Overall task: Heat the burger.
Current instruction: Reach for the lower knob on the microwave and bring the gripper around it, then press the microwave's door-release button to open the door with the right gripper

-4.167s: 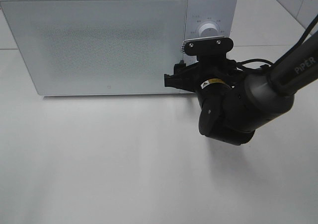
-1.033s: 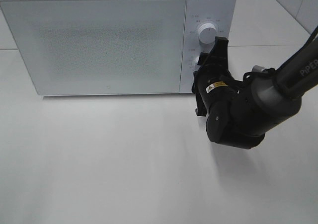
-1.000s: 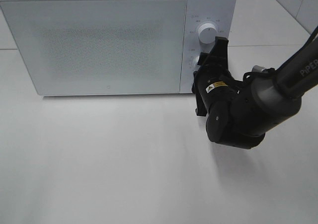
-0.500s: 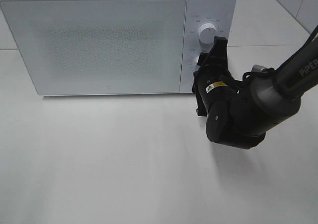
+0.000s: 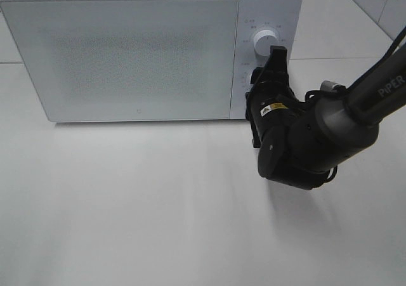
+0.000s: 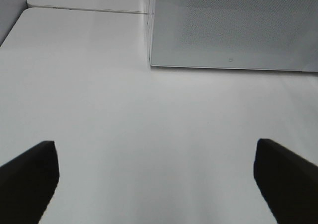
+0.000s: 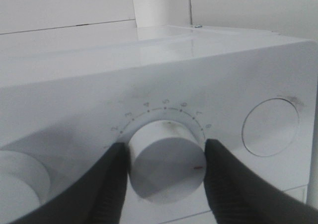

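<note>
The burger is out of view. The white microwave [image 5: 139,58] stands at the back of the table with its door closed. My right gripper [image 5: 270,63] is pressed against its control panel, below the upper knob [image 5: 264,40]. In the right wrist view the right gripper [image 7: 166,152] has one black finger [image 7: 112,179] on each side of the lower white dial [image 7: 166,169], both against its rim. My left gripper [image 6: 156,184] stands wide open over the bare tabletop in front of the microwave's left corner, with nothing between its fingers [image 6: 27,179].
A round button [image 7: 271,127] sits on the panel beside the gripped dial, and the other knob [image 7: 17,184] on the dial's far side. The white table [image 5: 127,203] stretches out in front of the microwave. The right arm's black body [image 5: 304,140] hangs by the microwave's right front corner.
Four seconds ago the right gripper lay sideways at the door's edge; now it stands turned upright on the dial. Over the last second the wrist shifted slightly left. The left gripper has not moved.
</note>
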Controlling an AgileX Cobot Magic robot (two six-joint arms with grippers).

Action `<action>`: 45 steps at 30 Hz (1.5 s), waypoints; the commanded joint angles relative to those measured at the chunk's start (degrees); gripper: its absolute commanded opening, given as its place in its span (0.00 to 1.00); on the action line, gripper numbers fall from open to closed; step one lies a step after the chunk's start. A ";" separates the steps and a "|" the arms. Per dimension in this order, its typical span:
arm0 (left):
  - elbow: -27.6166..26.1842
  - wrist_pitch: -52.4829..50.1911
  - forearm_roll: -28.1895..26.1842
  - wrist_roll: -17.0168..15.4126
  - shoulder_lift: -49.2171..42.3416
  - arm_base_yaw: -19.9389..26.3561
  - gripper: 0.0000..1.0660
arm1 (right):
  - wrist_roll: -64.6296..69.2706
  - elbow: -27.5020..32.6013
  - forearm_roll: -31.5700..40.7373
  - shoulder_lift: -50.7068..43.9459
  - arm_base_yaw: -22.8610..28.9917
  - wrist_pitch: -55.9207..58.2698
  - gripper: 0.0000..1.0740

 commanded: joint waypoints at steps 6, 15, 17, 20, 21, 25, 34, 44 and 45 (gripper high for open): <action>0.11 0.11 -0.06 -0.06 -0.86 0.06 0.94 | -7.62 1.43 -4.24 -3.15 -0.11 -11.06 0.56; 0.11 0.11 -0.06 -0.06 -0.86 0.06 0.94 | -13.29 6.59 -5.56 -8.71 0.63 -1.83 0.65; 0.11 0.11 -0.06 -0.06 -0.86 0.06 0.94 | -14.44 7.10 -5.79 -9.51 0.63 -0.40 0.65; 0.11 0.11 -0.06 -0.06 -0.86 0.06 0.94 | -21.26 9.63 -6.93 -13.52 0.63 4.35 0.65; 0.11 0.11 -0.06 -0.06 -0.86 0.06 0.94 | -24.75 10.66 -8.08 -15.64 0.63 6.53 0.65; 0.11 0.11 -0.06 -0.06 -0.86 0.06 0.94 | -30.71 12.15 -11.52 -18.74 0.57 10.66 0.65; 0.11 0.11 -0.06 -0.06 -0.86 0.06 0.94 | -51.62 12.49 -17.36 -26.59 0.46 31.74 0.65; 0.11 0.11 -0.06 -0.06 -0.86 0.06 0.94 | -71.73 12.49 -24.69 -35.64 -7.91 57.35 0.65; 0.11 0.11 -0.06 -0.06 -0.86 0.06 0.94 | -71.73 12.49 -24.69 -35.64 -7.91 57.35 0.65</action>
